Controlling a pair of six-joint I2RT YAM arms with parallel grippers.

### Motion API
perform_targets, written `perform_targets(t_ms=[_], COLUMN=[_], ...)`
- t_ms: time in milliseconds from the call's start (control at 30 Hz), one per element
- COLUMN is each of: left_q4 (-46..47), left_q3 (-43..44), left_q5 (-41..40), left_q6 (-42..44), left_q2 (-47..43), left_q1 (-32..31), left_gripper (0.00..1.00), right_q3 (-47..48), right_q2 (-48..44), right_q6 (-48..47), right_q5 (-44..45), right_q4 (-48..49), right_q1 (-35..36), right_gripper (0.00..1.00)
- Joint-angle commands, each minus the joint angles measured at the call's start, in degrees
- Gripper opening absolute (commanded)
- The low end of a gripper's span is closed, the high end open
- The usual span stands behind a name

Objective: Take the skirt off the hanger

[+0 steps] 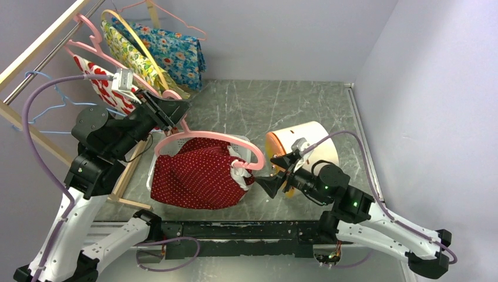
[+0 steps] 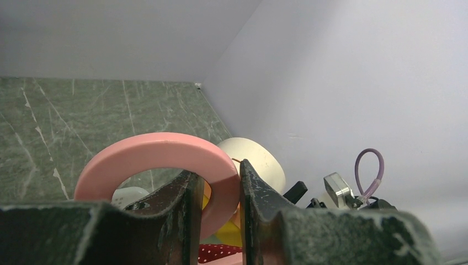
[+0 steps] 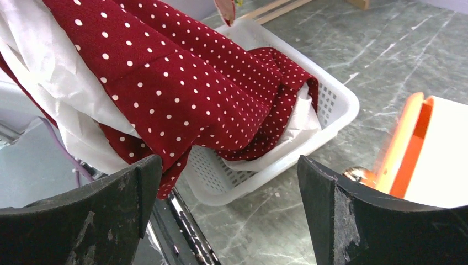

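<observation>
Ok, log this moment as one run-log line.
left gripper: shut on pink hanger | right gripper: open, facing red polka-dot skirt | skirt: on hanger, trailing into white basket | removal: not yet done

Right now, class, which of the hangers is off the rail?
The pink hanger carrying the red dotted skirt: the jaws of the left arm clamp it over the white basket. The others hang on the rail at the back left.

1. Your left fingers (image 2: 176, 221) hide the pink hanger (image 2: 160, 152) below its loop.
2. Between them you see only a sliver of the skirt (image 2: 221, 253).
3. Past your right fingers (image 3: 375, 221), the white bin (image 3: 447, 154) runs off-frame.
</observation>
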Motion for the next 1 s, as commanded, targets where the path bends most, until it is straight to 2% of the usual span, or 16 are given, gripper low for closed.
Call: perform_targets(t_ms=[0,167,367,600,700,967], left_q4=[1.75,2.79,1.05,0.57,1.14,2.15], left_q3=[3.41,3.52,6.13,9.90,9.93,9.47], left_q5=[-0.66,-2.24,-4.25,-3.27,-2.22,-0.47], left_q6=[-0.88,-1.27,0.05,0.45,-0.60,-2.29], left_q2=[-1.35,-2.47,-2.79,-2.57,-2.95,-2.78], left_q1=[-0.52,-0.52,-0.46,-0.48,-0.51,-0.52], left_gripper=[0.07,0.07,0.07,0.07,0.07,0.07], right_q3=[-1.78,-3.35,-0.25,-0.92,-1.03,-1.25], right_q2=[2.43,3.90,1.69,3.49,5.81,16.35], right_q6=[-1.49,-1.42,-1.71,-4.10,-5.72,-4.79], right_q5=[-3.39,-7.15,-3.98,-5.27,-7.68,-24.87], right_q4=[2.75,5.96,1.63,6.16,11.76,31.85], right_q1=[0.03,0.03,0.02,0.03,0.03,0.10], right_gripper=[0.95,0.94,0.95,0.97,0.97,0.95])
